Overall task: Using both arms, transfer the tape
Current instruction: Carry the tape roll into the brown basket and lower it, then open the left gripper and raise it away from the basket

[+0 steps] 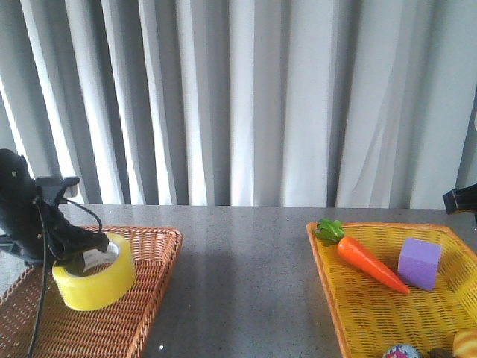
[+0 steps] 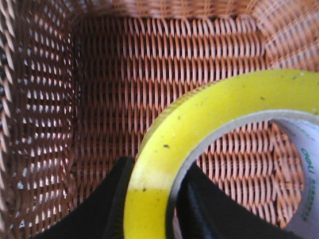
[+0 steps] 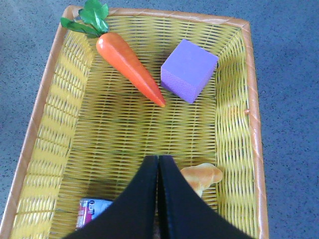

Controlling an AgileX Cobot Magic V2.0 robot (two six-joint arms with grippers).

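Observation:
The tape point(image 1: 95, 280), a yellow roll with a white printed core, is in the brown wicker basket point(image 1: 149, 298) at the left. My left gripper point(image 1: 83, 253) is shut on the tape's wall, one finger inside the core and one outside. In the left wrist view the tape point(image 2: 209, 129) fills the right side and the black fingers point(image 2: 107, 199) clamp its wall at the gripper point(image 2: 152, 199). My right gripper point(image 3: 158, 164) is shut and empty above the yellow basket point(image 3: 45, 114); in the front view only a bit of the right arm point(image 1: 460, 200) shows.
The yellow basket point(image 1: 328, 283) at the right holds a toy carrot point(image 1: 365, 261), a purple cube point(image 1: 419, 262), a bread roll point(image 3: 204, 177) and a small printed pack point(image 3: 92, 209). Grey tabletop point(image 1: 246, 283) lies between the baskets. A curtain hangs behind.

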